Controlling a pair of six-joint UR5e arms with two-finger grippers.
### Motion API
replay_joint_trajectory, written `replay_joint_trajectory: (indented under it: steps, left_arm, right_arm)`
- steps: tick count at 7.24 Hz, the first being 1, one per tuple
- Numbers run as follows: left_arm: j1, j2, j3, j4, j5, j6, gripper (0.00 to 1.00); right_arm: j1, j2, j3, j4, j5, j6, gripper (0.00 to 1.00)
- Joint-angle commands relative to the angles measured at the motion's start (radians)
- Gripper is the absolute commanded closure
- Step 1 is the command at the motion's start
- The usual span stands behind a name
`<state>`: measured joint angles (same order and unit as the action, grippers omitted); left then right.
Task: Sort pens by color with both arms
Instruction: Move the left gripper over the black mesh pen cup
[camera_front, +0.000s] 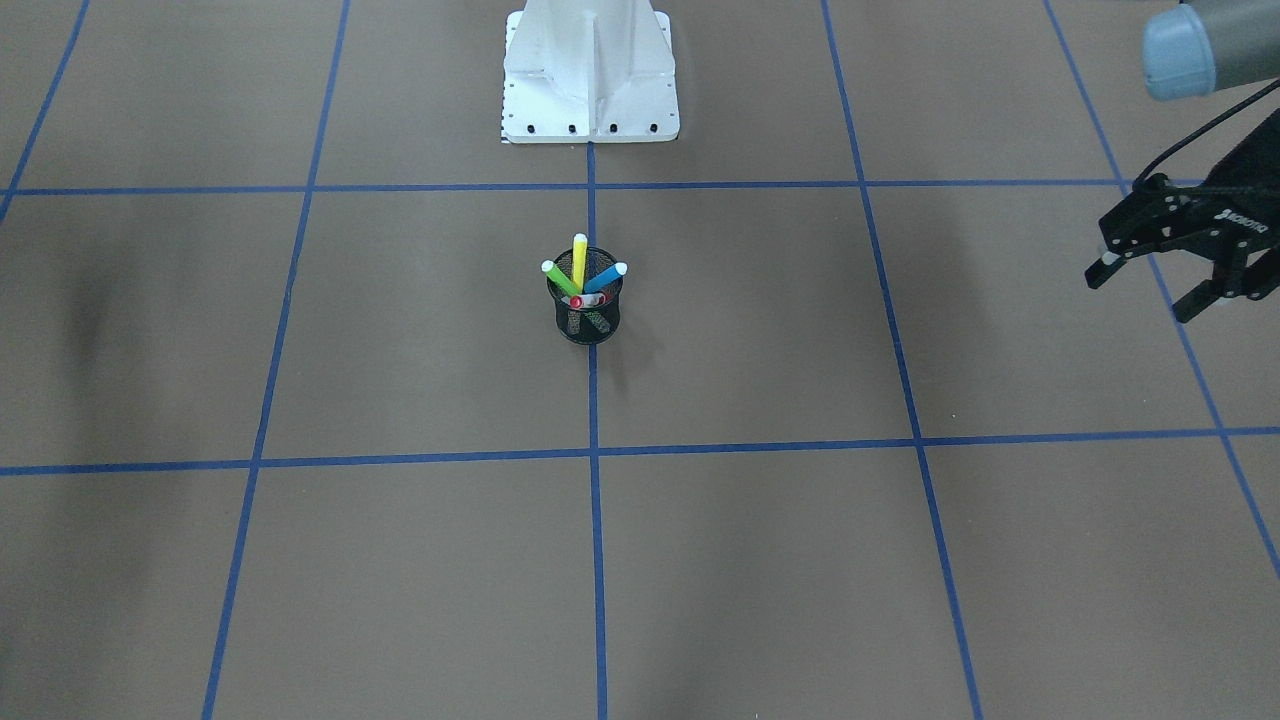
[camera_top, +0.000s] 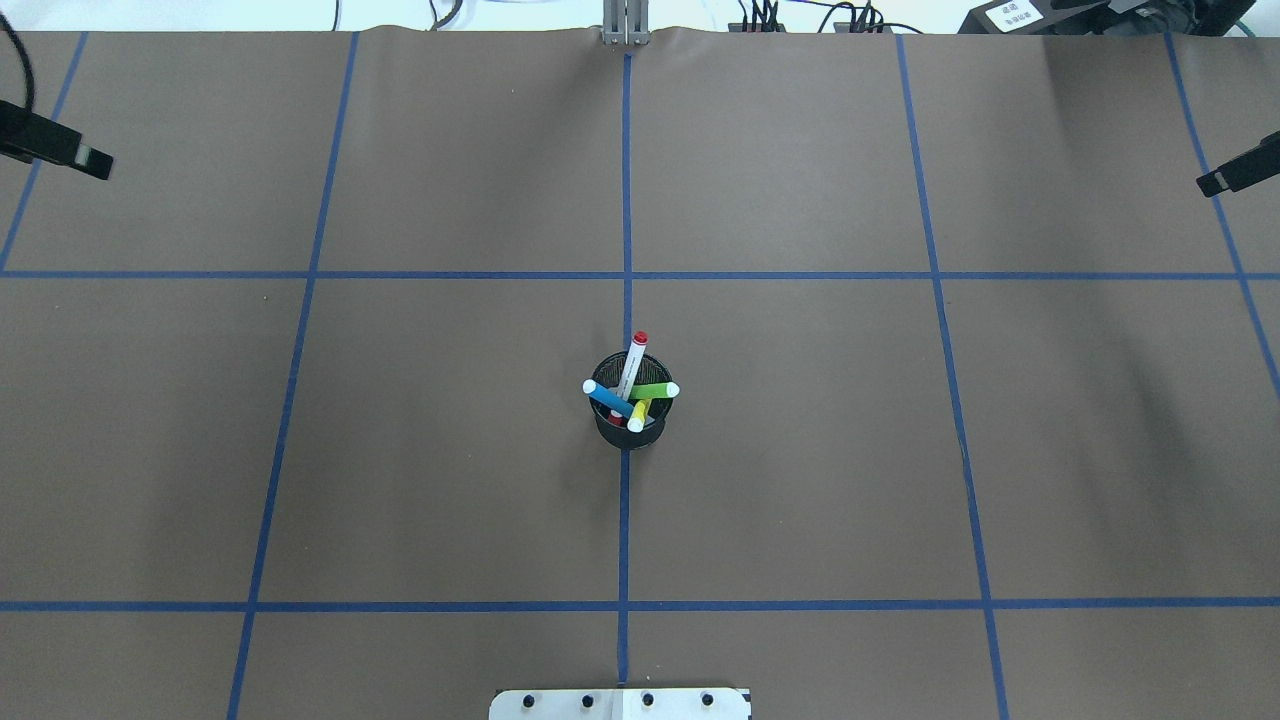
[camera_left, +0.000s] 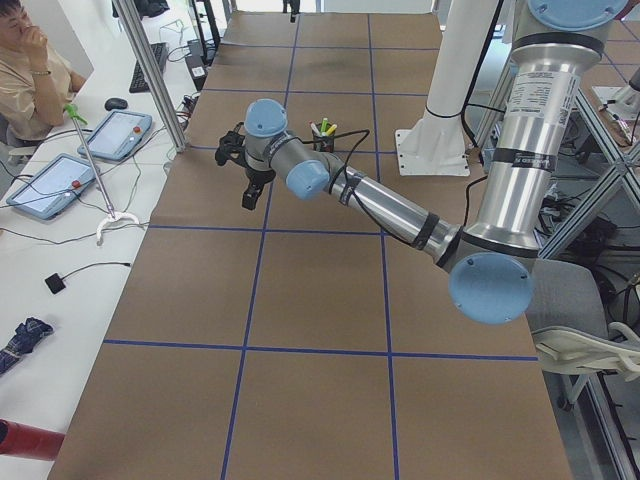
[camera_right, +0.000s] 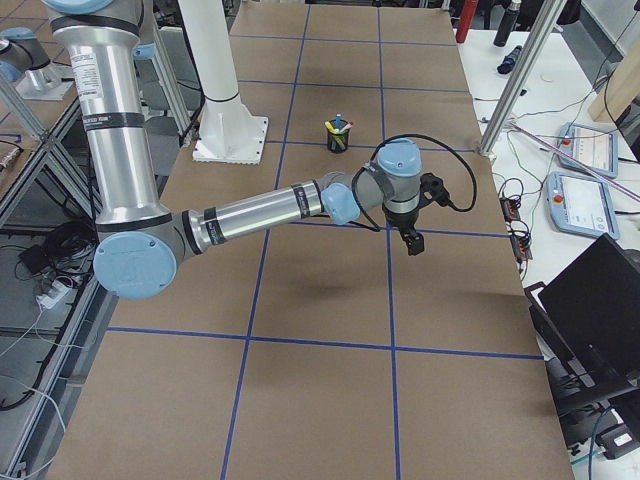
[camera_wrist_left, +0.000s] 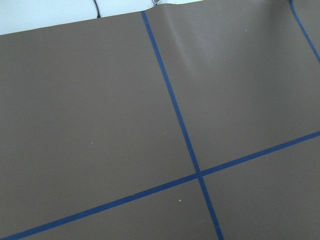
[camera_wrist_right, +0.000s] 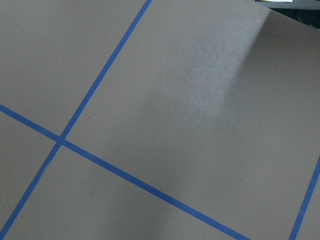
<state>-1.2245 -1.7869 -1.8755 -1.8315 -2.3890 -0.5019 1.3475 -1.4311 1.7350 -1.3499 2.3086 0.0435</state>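
Four pens stand in a black mesh cup (camera_top: 628, 430) at the table's middle: a white one with red ends (camera_top: 632, 365), a blue one (camera_top: 607, 398), a green one (camera_top: 655, 390) and a yellow one (camera_top: 638, 415). In the front view the yellow (camera_front: 579, 262), green (camera_front: 560, 280) and blue (camera_front: 603, 280) pens fan out of the cup (camera_front: 588, 322). My left gripper (camera_front: 1148, 288) hovers far to the side, open and empty. My right gripper (camera_top: 1235, 170) hovers at the opposite side, also open. Both wrist views show only bare table.
The table is brown paper with a grid of blue tape lines (camera_top: 625, 270). The white mounting pedestal (camera_front: 590, 80) stands behind the cup on my side. An operator (camera_left: 30, 80) sits at a side desk with tablets beyond the table's far edge.
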Motion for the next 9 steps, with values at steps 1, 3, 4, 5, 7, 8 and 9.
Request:
replay_joint_trajectory:
  steps: [1, 3, 4, 5, 7, 8, 9]
  left_arm:
    - [0.130, -0.174, 0.001, 0.253, 0.001, -0.049, 0.00]
    - [0.242, -0.308, 0.003, 0.459, 0.004, -0.049, 0.00]
    - [0.297, -0.343, 0.003, 0.484, 0.051, -0.049, 0.00]
    - [0.354, -0.388, 0.033, 0.485, 0.075, -0.052, 0.00]
    - [0.440, -0.494, 0.163, 0.483, 0.067, -0.055, 0.00]
    - [0.450, -0.559, 0.241, 0.485, 0.059, -0.072, 0.00]
    - [0.454, -0.641, 0.354, 0.492, -0.014, -0.075, 0.00]
  right_arm:
    - [-0.001, -0.002, 0.000, 0.000, -0.001, -0.001, 0.00]
    - [-0.002, -0.006, -0.002, 0.000, -0.001, -0.002, 0.00]
    - [-0.001, -0.008, -0.002, 0.000, -0.003, -0.002, 0.00]
    - [-0.002, -0.009, -0.002, 0.000, -0.003, -0.002, 0.00]
    - [-0.002, -0.012, -0.002, 0.000, -0.003, -0.002, 0.00]
    - [-0.002, -0.012, -0.003, 0.000, -0.003, -0.002, 0.00]
    - [-0.002, -0.012, -0.005, 0.000, -0.003, -0.002, 0.00]
